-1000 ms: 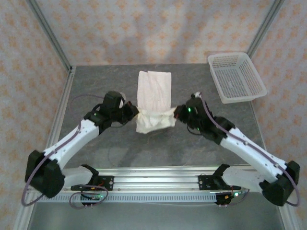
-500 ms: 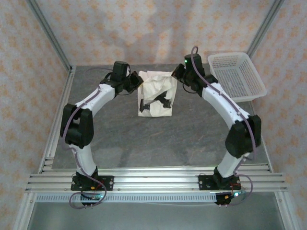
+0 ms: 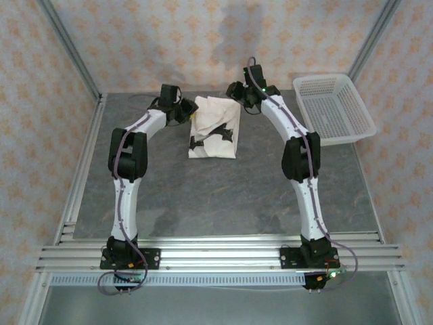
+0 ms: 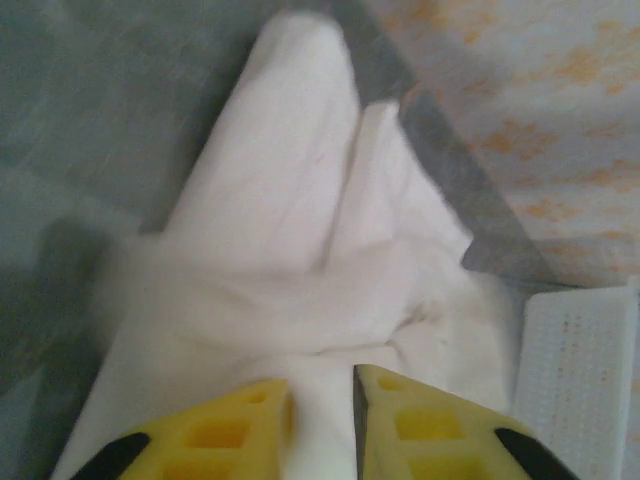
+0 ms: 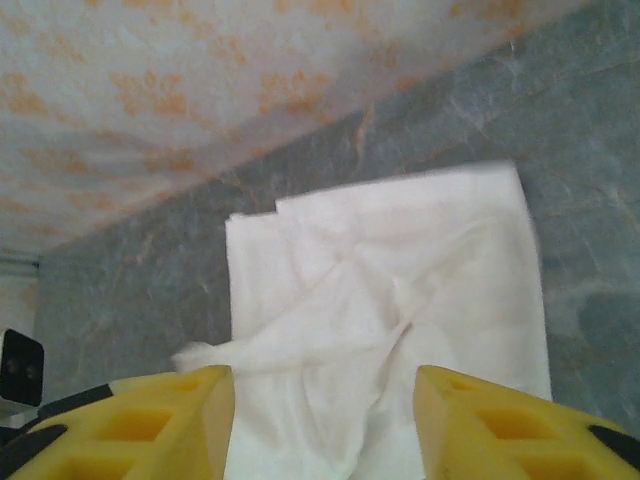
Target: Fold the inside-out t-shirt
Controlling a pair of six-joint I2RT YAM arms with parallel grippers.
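**White cotton, newly doubled beside the basket**

The white, black-printed, wrinkled cotton t-shirt (image 3: pixel 215 128) lies left of the white plastic mesh basket (image 3: pixel 323 78). Within the last second both arms carried its near hem up level with the basket, which probably completes one fold. The right gripper (image 5: pixel 322 400) stands apart and empty. The left gripper (image 4: pixel 320 400) is narrowly parted on cloth, grip undecidable. Grey stone-look table (image 3: pixel 223 196); orange-patterned walls (image 3: pixel 203 40).

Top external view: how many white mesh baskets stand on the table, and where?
1. The basket stands at the table's far right corner, to the right of the t-shirt. The arms could hide little, so another is unlikely.
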